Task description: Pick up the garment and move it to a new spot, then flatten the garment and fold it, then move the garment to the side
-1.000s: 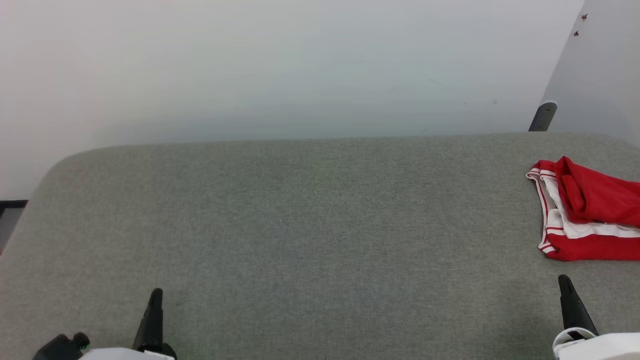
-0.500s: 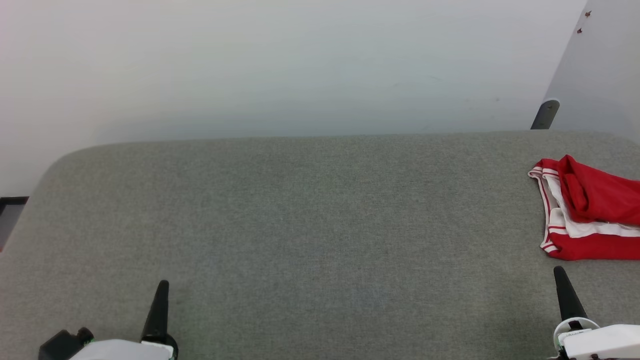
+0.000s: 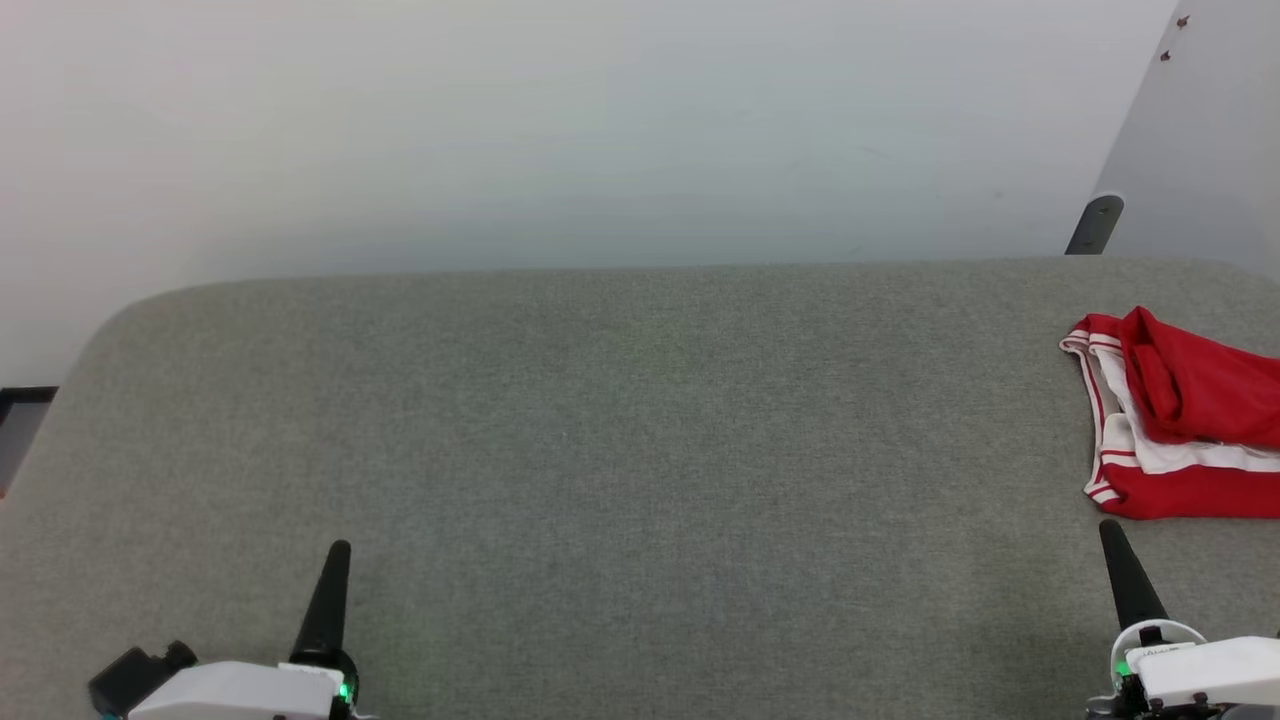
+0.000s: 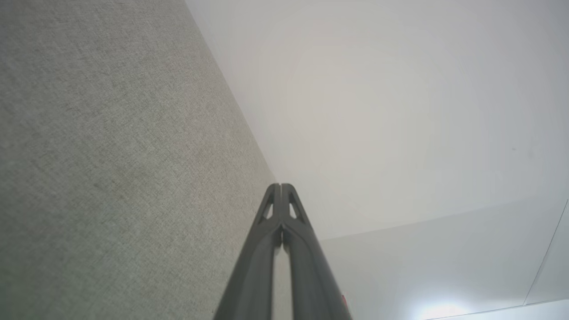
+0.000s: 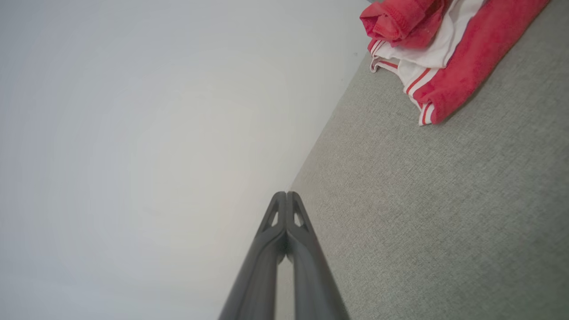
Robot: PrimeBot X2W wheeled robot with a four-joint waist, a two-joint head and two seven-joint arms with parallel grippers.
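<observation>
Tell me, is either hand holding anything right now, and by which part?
Nothing is held. The left hand and right hand are both shut and empty over the grey surface; the garment lies folded beyond the right hand, untouched.

Grey, woven-fabric-covered tabletop (image 3: pixel 600 450): broad, flat, with a rounded far-left corner; the far edge runs straight across the head view.
Plain white matte wall (image 3: pixel 600 130): directly behind the tabletop, unmarked, evenly and softly lit.
Pale grey side panel (image 3: pixel 1220 150): at the far right, meeting the wall at a slanting seam; two small dark spots (image 3: pixel 1182 22) near its top.
Dark grey round-topped post (image 3: pixel 1093 225): at the foot of that seam.
Dark strip (image 3: pixel 20 395): beyond the tabletop's left edge.
Bright glare patch (image 4: pixel 438 311): on the wall, left wrist view.
</observation>
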